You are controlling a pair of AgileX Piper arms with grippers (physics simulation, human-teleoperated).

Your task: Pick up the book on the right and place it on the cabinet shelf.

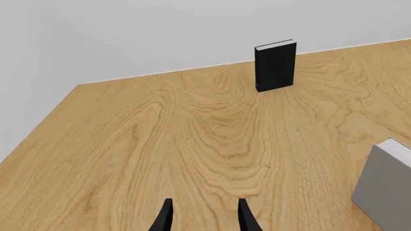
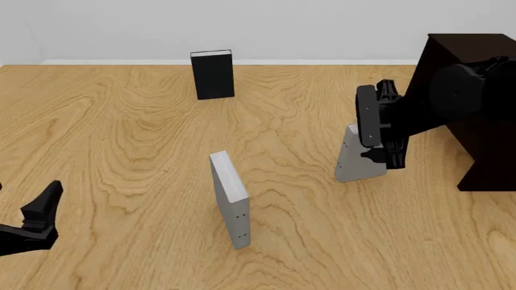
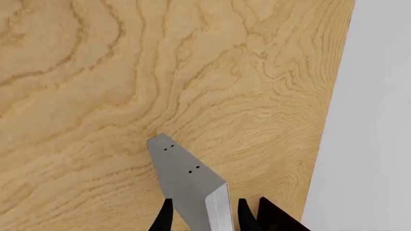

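Note:
The book (image 2: 354, 166), a thick pale grey hardcover, tilts over the table at the right with its top end between the fingers of my right gripper (image 2: 373, 142). The right wrist view shows the book (image 3: 186, 178), with small dark dots on its narrow side, not yet gripped, between the open fingers of my right gripper (image 3: 205, 219). Just right of it stands the very dark cabinet (image 2: 492, 157). Its shelf recess cannot be made out from here. My left gripper (image 2: 36, 217) sits low at the near left. In its wrist view the left gripper (image 1: 205, 219) is open and holds nothing.
A black book (image 2: 212, 74) stands upright near the back wall and also shows as the black book (image 1: 275, 65) in the left wrist view. A second grey book (image 2: 229, 199) stands on end mid-table, the same grey book (image 1: 385, 187) at the wrist frame's edge.

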